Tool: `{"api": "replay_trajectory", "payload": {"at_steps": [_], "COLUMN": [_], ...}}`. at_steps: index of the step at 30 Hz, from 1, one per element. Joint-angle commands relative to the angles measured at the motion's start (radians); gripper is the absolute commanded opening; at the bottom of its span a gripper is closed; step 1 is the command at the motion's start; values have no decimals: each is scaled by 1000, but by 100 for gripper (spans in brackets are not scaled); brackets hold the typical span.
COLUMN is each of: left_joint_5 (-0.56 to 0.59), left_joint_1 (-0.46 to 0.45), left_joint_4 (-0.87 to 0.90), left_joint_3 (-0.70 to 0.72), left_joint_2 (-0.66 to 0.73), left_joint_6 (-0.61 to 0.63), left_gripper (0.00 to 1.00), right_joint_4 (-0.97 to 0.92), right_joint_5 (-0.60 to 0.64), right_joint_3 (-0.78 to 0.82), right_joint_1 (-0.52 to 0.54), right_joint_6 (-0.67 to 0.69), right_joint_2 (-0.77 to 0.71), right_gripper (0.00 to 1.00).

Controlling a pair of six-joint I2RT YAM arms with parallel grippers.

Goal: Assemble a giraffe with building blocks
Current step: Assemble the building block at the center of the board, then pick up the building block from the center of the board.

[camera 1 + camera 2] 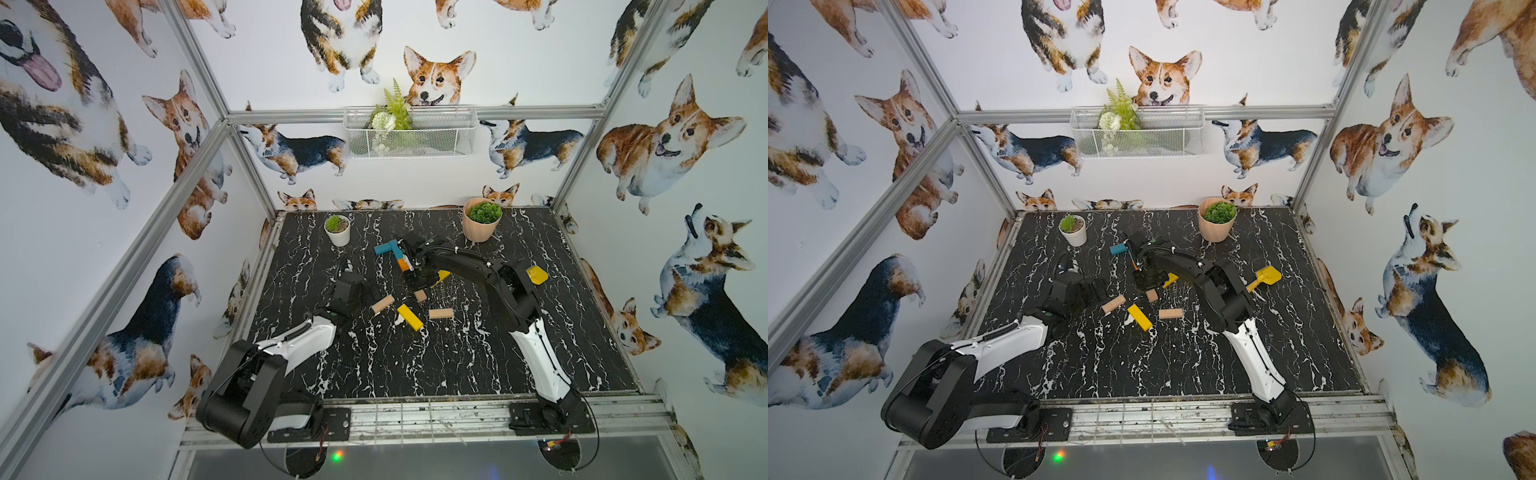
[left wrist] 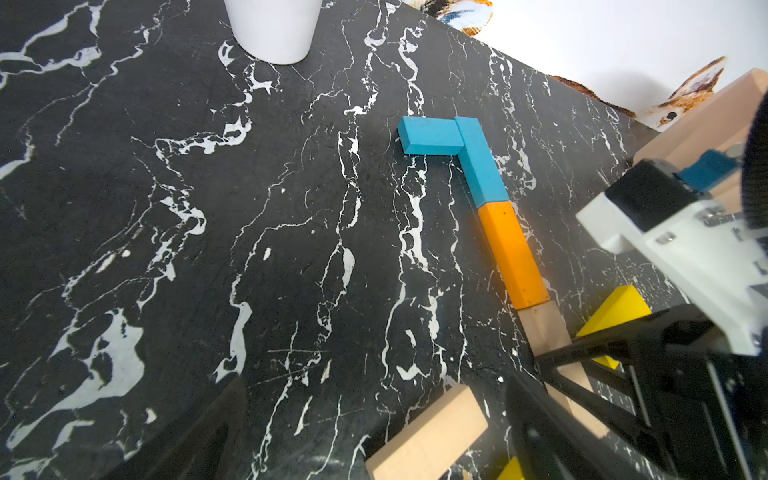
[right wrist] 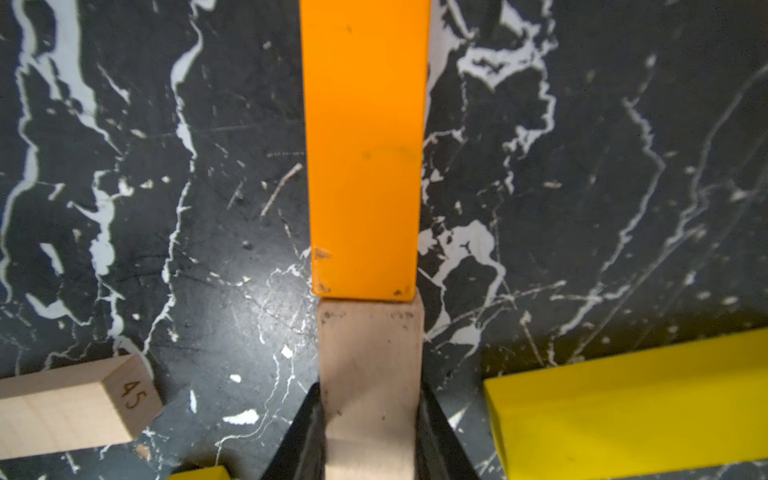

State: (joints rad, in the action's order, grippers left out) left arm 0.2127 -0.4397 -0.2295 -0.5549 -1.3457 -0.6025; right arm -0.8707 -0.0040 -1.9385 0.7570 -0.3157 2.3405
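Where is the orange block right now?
Near the middle of the table in a top view, the orange block lies end to end between a teal block and the tan block that the right end effector grips.

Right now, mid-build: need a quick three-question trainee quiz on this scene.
1. True or false: the right hand is shut on the orange block.
2. On the giraffe, the head block is: A teal, B yellow, C tan?
3. How many loose tan blocks lie apart from the giraffe?
Key: 1 false, it grips the neck's tan block, butted against the orange end; 2 A; 3 two.
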Motion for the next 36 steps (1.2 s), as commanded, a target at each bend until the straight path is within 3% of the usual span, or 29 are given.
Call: {"api": "replay_trajectory", "payload": {"at_steps": [1, 6, 12, 20, 25, 31, 36], "left_joint_5": [8, 11, 27, 171, 144, -105, -207], "left_joint_1": [0, 1, 1, 0, 0, -5, -100], "left_joint_4": [-10, -9, -13, -1, -34, 71, 228], "left_joint_3": [-2, -1, -1, -7, -11, -170, -440], "left_joint_2": [-1, 0, -4, -33, -49, -121, -283], "left_joint_6": [4, 4, 12, 33, 149, 144, 232], "left_gripper": [100, 100, 100, 100, 100, 100, 100], "right_joint_4": [-22, -27, -31, 15, 166, 423, 574], "right_joint_5": [-10, -8, -2, 45, 119, 350, 441], "right_joint_3": [1, -2, -3, 51, 281, 683, 927], "right_joint_1": [2, 2, 2, -6, -54, -160, -196], "right_joint_6": [4, 1, 1, 20, -15, -95, -122], "right_joint_2": [20, 26, 3, -138, -354, -608, -752], "right_gripper": [19, 24, 52, 62, 67, 68, 72]}}
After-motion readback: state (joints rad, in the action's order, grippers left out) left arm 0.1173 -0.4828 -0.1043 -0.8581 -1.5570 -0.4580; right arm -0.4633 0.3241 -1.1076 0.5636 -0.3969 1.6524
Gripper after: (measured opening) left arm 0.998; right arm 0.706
